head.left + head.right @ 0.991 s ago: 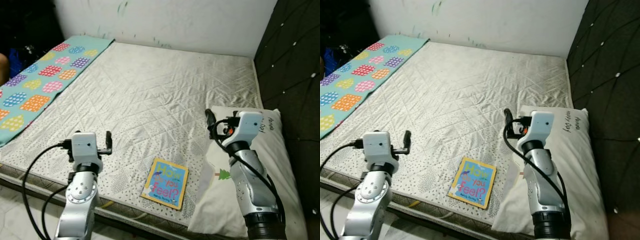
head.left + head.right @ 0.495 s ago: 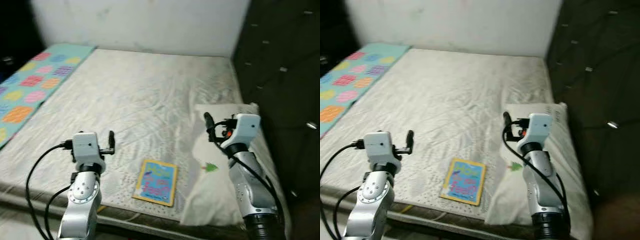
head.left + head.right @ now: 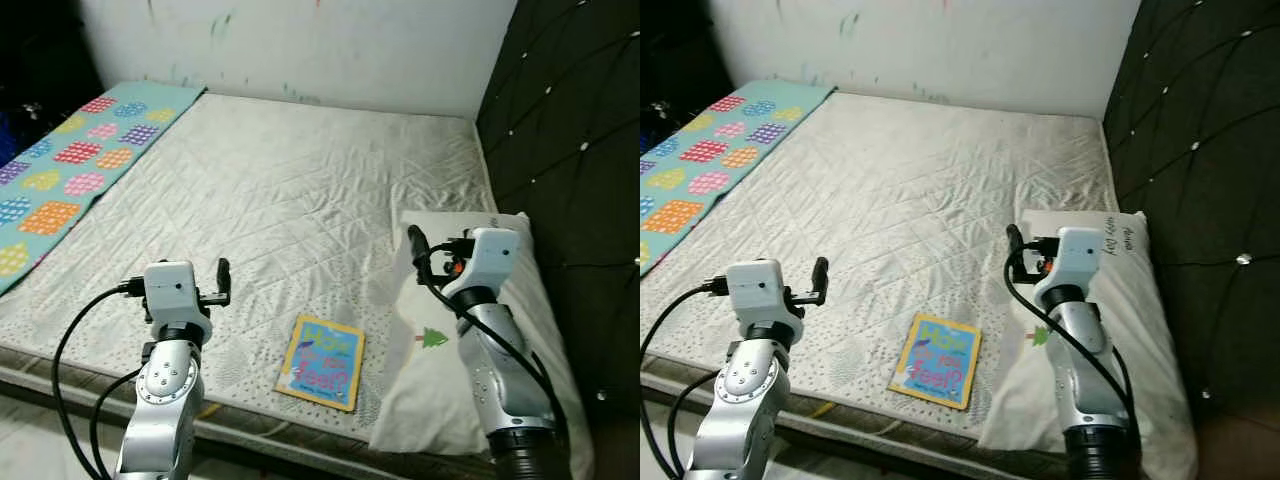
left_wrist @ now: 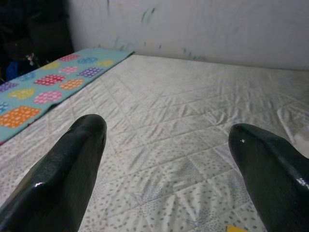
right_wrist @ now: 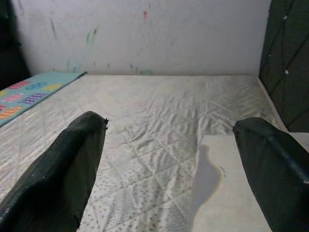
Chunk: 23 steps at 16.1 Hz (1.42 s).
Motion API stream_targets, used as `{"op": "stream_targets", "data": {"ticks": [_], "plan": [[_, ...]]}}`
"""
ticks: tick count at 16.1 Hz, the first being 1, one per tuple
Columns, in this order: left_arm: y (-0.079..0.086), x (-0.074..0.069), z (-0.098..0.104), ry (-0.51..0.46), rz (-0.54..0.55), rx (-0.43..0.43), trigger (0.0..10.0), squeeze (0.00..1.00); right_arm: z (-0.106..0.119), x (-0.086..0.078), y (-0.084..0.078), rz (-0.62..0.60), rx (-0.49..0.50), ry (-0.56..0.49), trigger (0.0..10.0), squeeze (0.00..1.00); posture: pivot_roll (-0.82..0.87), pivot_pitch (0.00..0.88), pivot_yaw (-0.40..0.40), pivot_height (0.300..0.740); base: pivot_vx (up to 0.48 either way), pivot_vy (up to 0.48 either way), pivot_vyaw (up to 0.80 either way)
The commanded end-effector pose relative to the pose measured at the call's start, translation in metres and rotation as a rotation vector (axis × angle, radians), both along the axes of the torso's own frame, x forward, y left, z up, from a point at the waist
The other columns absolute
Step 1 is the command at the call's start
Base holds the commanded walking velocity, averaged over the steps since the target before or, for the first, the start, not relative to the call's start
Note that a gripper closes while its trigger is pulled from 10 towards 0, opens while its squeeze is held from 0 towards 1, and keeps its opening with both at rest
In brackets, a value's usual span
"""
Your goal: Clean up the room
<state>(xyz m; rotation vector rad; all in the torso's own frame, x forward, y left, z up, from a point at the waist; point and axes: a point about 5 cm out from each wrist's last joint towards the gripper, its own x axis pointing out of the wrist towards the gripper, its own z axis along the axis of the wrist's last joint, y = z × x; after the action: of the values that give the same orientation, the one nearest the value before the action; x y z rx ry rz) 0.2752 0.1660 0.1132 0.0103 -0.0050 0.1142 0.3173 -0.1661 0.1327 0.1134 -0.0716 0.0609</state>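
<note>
Both end effectors, left (image 4: 164,159) and right (image 5: 169,159), have fingers apart above the mattress (image 3: 300,180); a picture book (image 3: 322,362) lies between them.

- A bedroom in a home.
- A wide bed with a bare quilted white mattress (image 3: 300,180) reaches to the wall.
- A dark padded headboard (image 3: 570,130) runs along the bed's right edge.
- A white pillow (image 3: 460,390) lies at the near right corner.
- A teal mat (image 3: 70,170) with bright dotted patches covers the left edge.
- The white wall (image 3: 330,40) behind carries small paint marks.
</note>
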Motion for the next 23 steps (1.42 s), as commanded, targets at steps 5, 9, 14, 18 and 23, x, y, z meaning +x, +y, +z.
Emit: {"op": "stream_targets", "data": {"ticks": [5,9,14,18,23], "plan": [[0.0042,-0.0005,-0.0034,0.020,0.014,0.001,10.0,0.00,0.0016,0.0017,0.0041,0.015,0.002,0.000,10.0,0.00,-0.04,0.000,0.022,0.740,0.000,0.365,0.00],[0.0039,-0.0009,-0.0042,0.023,0.019,-0.003,10.0,0.00,0.0001,0.0009,0.0025,0.014,-0.003,0.005,10.0,0.00,-0.04,0.000,0.018,0.740,0.000,0.372,0.00],[0.0035,-0.0014,-0.0053,0.028,0.021,-0.009,10.0,0.00,-0.0004,0.0012,0.0027,0.016,0.001,0.014,10.0,0.00,-0.04,0.000,0.016,0.740,0.000,0.372,-0.60],[0.0038,-0.0012,-0.0052,0.029,0.024,-0.011,10.0,0.00,-0.0006,0.0016,0.0035,0.020,-0.002,0.016,10.0,0.00,-0.04,0.000,0.019,0.740,0.000,0.382,0.00],[0.0036,-0.0010,-0.0056,0.030,0.027,-0.015,10.0,0.00,-0.0013,0.0013,0.0029,0.021,-0.008,0.019,10.0,0.00,-0.04,0.000,0.016,0.740,0.000,0.385,0.00]]}}
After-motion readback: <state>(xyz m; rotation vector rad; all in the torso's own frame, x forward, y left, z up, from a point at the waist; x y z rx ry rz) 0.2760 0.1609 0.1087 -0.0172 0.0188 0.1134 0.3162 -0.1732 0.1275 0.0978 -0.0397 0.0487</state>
